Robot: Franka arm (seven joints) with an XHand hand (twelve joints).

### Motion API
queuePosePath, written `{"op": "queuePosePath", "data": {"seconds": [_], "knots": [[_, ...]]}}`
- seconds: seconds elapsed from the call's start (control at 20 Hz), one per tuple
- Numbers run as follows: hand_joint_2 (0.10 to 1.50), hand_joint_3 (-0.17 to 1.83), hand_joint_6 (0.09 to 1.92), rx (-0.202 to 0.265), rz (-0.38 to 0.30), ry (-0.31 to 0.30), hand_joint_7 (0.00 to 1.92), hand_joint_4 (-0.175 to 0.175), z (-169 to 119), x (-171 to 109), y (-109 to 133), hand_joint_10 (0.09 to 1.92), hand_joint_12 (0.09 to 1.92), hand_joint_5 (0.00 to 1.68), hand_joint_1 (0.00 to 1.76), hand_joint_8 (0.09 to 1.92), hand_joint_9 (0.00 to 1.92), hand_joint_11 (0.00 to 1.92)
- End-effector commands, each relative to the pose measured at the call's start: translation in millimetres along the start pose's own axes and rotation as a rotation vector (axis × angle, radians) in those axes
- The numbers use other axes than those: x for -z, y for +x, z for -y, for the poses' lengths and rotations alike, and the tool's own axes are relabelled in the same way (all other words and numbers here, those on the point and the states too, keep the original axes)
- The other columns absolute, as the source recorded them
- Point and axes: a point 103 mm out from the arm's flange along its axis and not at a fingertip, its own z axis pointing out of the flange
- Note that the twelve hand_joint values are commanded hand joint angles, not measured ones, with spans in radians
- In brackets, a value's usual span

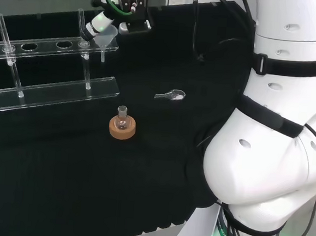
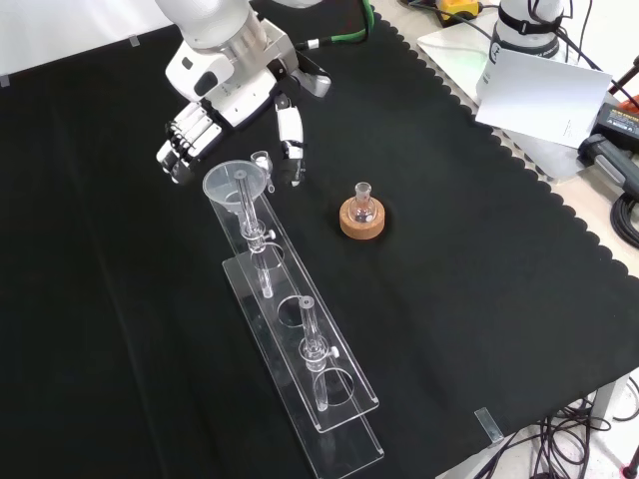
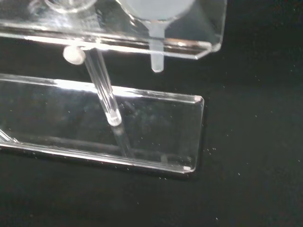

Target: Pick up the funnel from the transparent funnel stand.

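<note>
- Head view: the clear funnel stand (image 1: pixel 50 90) is in the upper left of the frame, on the black table (image 1: pixel 143 166).
- The funnel (image 1: pixel 105 37) sits in the hole at the right end of the stand's top shelf. Its thin stem hangs down under the shelf.
- The robot hand (image 1: pixel 97 26) is at the top of the frame. One finger comes down right by the funnel's rim. I cannot tell if it touches.
- A small glass flask (image 1: pixel 122 119) on a cork ring (image 1: pixel 122 129) stands near the middle, below the stand. A small clear scoop (image 1: pixel 172 95) lies to the right of it.
- Front view: the robot hand (image 2: pixel 225 95) is in the upper left of the frame, above the far end of the stand (image 2: pixel 300 369).
- The funnel (image 2: pixel 236 184) rests in the stand just below the robot hand. Curled fingers (image 2: pixel 185 135) are at its left and a straight finger (image 2: pixel 292 135) is at its right. The fingers are spread and do not close on the funnel.
- The flask (image 2: pixel 362 200) and cork ring (image 2: pixel 362 220) stand to the right of the funnel, apart from it.
- Wrist view: the funnel (image 3: pixel 156 33) is close up, with its stem poking down through the stand's top shelf (image 3: pixel 189 28). The clear base plate (image 3: pixel 156 127) lies under it on the black cloth.
</note>
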Motion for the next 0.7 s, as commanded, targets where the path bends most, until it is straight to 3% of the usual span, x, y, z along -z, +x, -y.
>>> {"op": "queuePosePath", "data": {"seconds": [0.05, 0.7], "knots": [[0.64, 0.00, 0.09, -0.006, 0.002, 0.008, 0.00, 0.010, 1.0, -6.3, -12.3, 0.09, 0.95, 0.00, 0.53, 0.09, 0.00, 0.00], [0.65, 0.01, 0.09, 0.008, -0.006, 0.048, 0.03, -0.005, -26.7, -22.8, -7.1, 0.09, 1.06, 0.00, 0.55, 0.09, 0.06, 0.00]]}}
